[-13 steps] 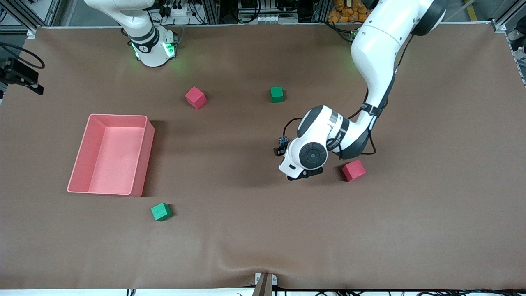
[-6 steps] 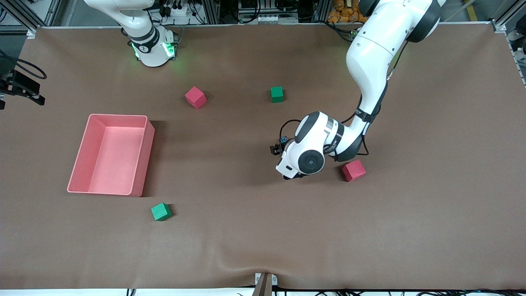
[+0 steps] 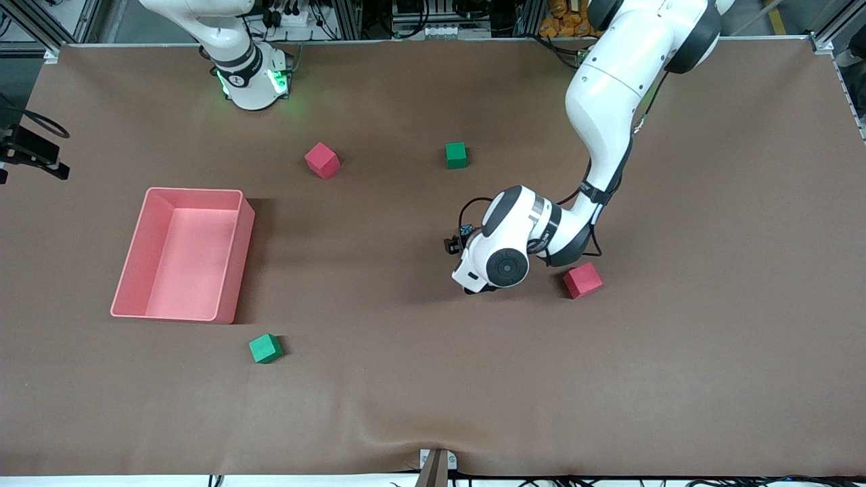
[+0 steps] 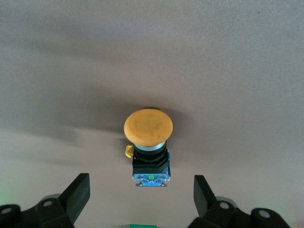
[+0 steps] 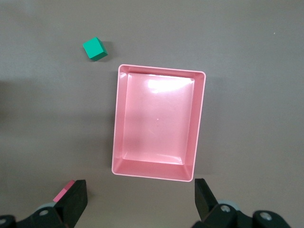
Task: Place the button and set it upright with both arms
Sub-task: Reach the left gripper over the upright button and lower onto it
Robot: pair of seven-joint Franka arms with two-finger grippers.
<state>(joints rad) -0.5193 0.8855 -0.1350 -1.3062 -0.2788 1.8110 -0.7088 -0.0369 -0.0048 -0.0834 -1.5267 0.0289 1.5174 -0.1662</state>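
Observation:
The button [image 4: 148, 137] lies on its side on the brown mat, orange cap pointing away from my left gripper and bluish base toward it. My left gripper [image 4: 141, 197] is open and empty, low over the mat. Its fingers [image 4: 78, 194] stand wide on either side, just short of the button's base. In the front view the left arm's wrist [image 3: 504, 260] covers the button, near the table's middle. My right gripper [image 5: 141, 204] is open and empty, high over the pink bin [image 5: 199, 123].
The pink bin [image 3: 238, 260] stands toward the right arm's end. A red cube [image 3: 582, 281] lies close beside the left wrist. Another red cube [image 3: 322, 160] and a green cube [image 3: 456, 155] lie nearer the bases. A green cube [image 3: 265, 348] lies nearer the camera than the bin.
The left arm's wrist has shifted slightly toward the right arm's end and turned, so its fingers now hide beneath it in the front view. The cubes and bin have not moved.

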